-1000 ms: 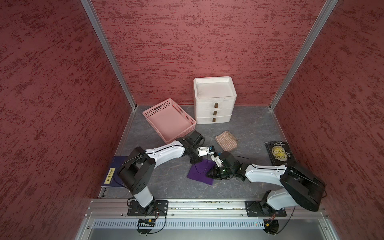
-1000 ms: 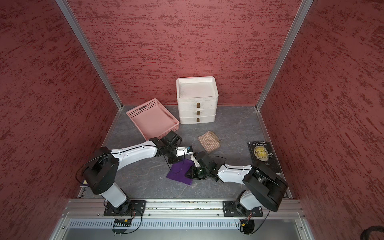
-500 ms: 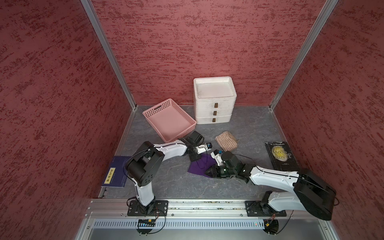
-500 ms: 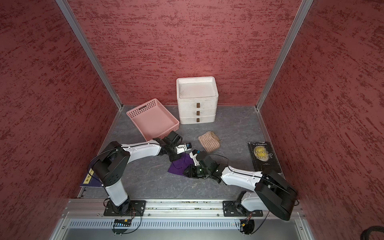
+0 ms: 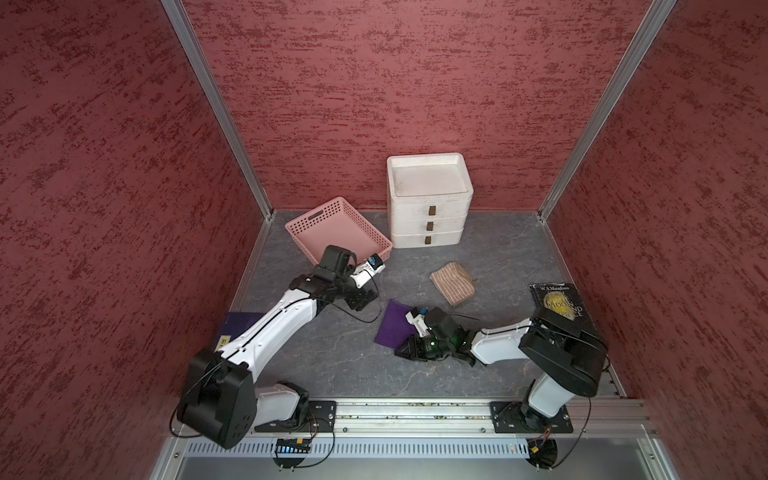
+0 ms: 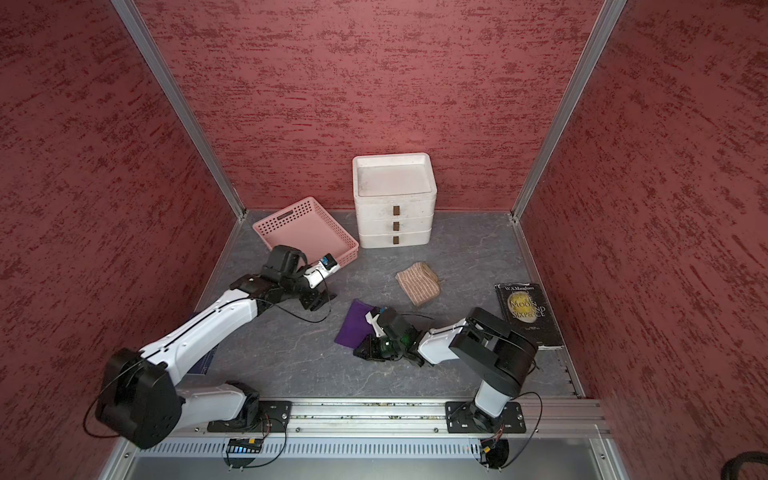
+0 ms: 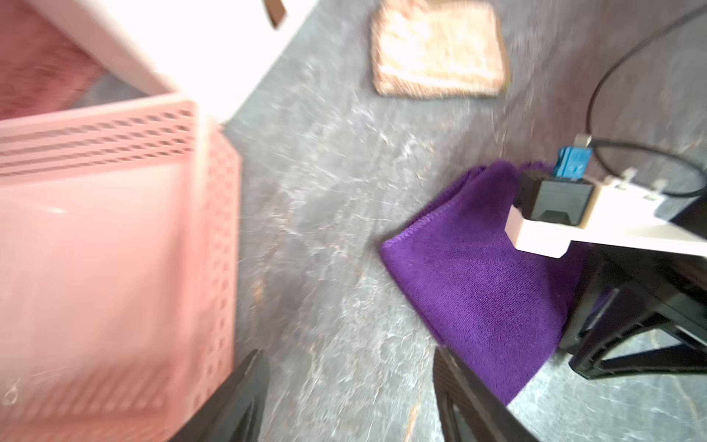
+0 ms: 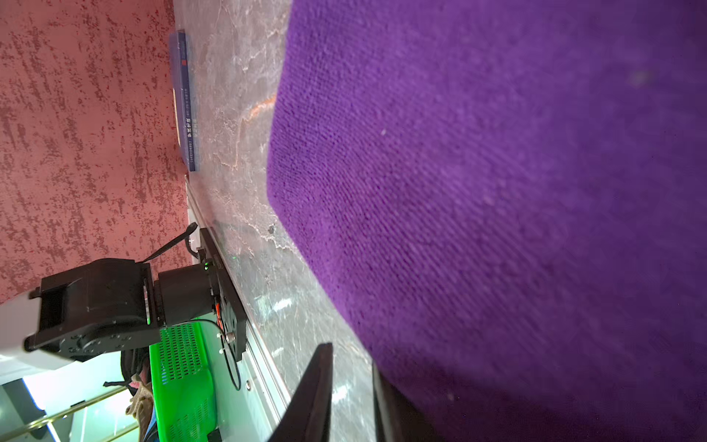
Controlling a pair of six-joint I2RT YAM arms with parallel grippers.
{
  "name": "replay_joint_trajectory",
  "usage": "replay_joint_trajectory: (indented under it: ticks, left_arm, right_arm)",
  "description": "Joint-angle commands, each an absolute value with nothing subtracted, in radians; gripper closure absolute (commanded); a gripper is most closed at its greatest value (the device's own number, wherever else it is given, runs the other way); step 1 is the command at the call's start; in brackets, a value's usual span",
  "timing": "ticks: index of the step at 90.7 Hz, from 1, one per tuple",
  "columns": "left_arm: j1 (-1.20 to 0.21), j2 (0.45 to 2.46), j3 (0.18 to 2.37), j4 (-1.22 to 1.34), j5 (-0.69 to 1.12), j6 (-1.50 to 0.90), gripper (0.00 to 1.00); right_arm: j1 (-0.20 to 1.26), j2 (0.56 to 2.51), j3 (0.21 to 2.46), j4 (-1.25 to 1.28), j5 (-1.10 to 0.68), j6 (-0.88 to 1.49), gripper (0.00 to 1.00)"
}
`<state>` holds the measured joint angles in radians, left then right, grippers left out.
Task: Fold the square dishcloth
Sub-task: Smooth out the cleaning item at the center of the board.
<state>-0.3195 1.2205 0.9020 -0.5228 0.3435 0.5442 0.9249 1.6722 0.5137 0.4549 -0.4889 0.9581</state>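
Matt purple terry dishcloth (image 7: pixel 478 275), perforated pink plastic basket (image 5: pixel 336 232), smooth grey tabletop (image 5: pixel 332 365)

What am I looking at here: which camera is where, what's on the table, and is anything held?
Two white robot arms stand at the front of a grey table, each ending in a two-fingered gripper. Both top views look down from overhead; each wrist view rides on an arm. On the table: a purple dishcloth, pink basket, white drawer unit, beige striped cloth, black book and blue book. The left gripper is open and empty, near the basket. The right gripper sits at the dishcloth's edge, jaws close together; whether it pinches it I cannot tell.
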Motion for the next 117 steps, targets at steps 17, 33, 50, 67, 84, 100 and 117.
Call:
replay_joint_trajectory:
  ticks: [17, 33, 50, 67, 84, 100, 117]
  left_arm:
    - [-0.054, 0.943, 0.748, -0.660, 0.628, 0.508, 0.15]
    - [0.083, 0.892, 0.670, -0.676, 0.695, 0.530, 0.13]
    - [0.202, 0.894, 0.652, -0.713, 0.763, 0.584, 0.13]
    - [0.225, 0.898, 0.675, -0.736, 0.776, 0.584, 0.13]
    - [0.229, 0.908, 0.679, -0.651, 0.751, 0.506, 0.01]
    - [0.230, 0.957, 0.674, -0.455, 0.676, 0.341, 0.00]
    - [0.227, 1.014, 0.633, -0.222, 0.605, 0.218, 0.00]
  right_arm:
    - [0.906, 1.647, 0.689, 0.358, -0.583, 0.854, 0.70]
    - [0.854, 1.836, 0.664, 0.579, -0.638, 0.899, 0.72]
    - [0.841, 2.062, 0.596, 0.848, -0.646, 0.959, 0.74]
    - [0.826, 2.118, 0.564, 1.056, -0.687, 1.032, 0.72]
    - [0.825, 1.824, 0.646, 0.637, -0.654, 0.886, 0.31]
    - [0.820, 1.507, 0.903, -0.070, -0.398, 0.575, 0.02]
    - [0.740, 1.260, 1.010, -0.361, -0.055, 0.355, 0.02]
